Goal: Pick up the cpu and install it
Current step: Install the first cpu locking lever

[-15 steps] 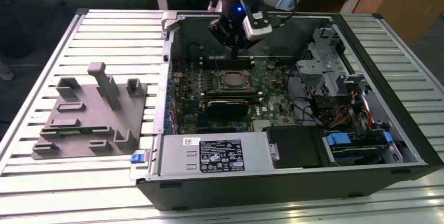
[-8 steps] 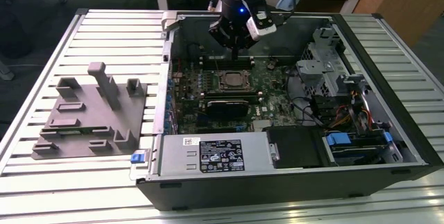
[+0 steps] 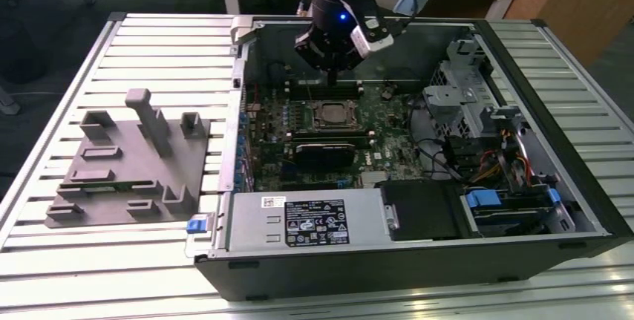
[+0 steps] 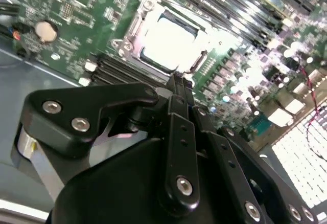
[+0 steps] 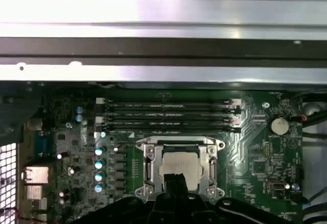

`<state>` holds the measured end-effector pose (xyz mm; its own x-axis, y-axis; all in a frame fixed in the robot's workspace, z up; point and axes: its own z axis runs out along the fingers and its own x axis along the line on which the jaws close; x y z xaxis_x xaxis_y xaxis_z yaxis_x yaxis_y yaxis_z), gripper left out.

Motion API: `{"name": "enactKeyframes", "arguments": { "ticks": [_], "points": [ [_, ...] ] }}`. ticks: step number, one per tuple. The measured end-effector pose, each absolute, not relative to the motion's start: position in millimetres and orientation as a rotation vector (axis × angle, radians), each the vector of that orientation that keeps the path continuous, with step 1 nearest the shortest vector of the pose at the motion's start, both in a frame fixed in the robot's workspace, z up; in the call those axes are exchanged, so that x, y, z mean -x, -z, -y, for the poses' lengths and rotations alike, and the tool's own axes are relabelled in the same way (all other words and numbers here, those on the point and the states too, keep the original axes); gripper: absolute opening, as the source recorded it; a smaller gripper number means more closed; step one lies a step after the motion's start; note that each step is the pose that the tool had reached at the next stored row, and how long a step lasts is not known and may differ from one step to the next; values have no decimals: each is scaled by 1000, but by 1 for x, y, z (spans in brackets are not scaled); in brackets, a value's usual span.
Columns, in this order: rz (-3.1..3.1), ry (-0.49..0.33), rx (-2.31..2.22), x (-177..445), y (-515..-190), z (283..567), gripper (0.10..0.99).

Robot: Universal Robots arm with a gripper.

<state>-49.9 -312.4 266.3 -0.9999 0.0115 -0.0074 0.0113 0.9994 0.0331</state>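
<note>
Black linkage of your gripper [image 4: 176, 81] sits closest to the lens in the second wrist view, its two fingers pressed together into one narrow tip with nothing pinched between them. Just past that tip you have the cpu [image 4: 171, 40], silvery top up, lying flat inside the metal frame of its socket [image 4: 134, 27] on the green motherboard [image 4: 71, 9]. You can see the same thing in the first wrist view: the closed fingertips [image 5: 175, 181] overlap the near edge of the cpu [image 5: 179, 165], and the socket frame [image 5: 147, 168] borders the chip on each flank. Whether the tip touches the chip or hangs above it, you cannot tell.

Beyond the chip from the jaws run the dark memory slots [image 5: 168, 116], and past them the bright sheet-metal wall of the computer case [image 5: 163, 73]. In the exterior view your gripper [image 3: 335, 79] stands upright inside the open case [image 3: 554, 53], over the socket region, with the case wall near behind it. Well apart, on the slatted table [image 3: 148, 45] toward the exterior view's left, rests the grey fixture [image 3: 129, 164].
</note>
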Motion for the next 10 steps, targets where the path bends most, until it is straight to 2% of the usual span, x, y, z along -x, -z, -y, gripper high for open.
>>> {"name": "enactKeyframes", "arguments": {
  "ticks": [10],
  "points": [
    [-3124, -64, -17, 88, -265, 312, 106]
  ]
}}
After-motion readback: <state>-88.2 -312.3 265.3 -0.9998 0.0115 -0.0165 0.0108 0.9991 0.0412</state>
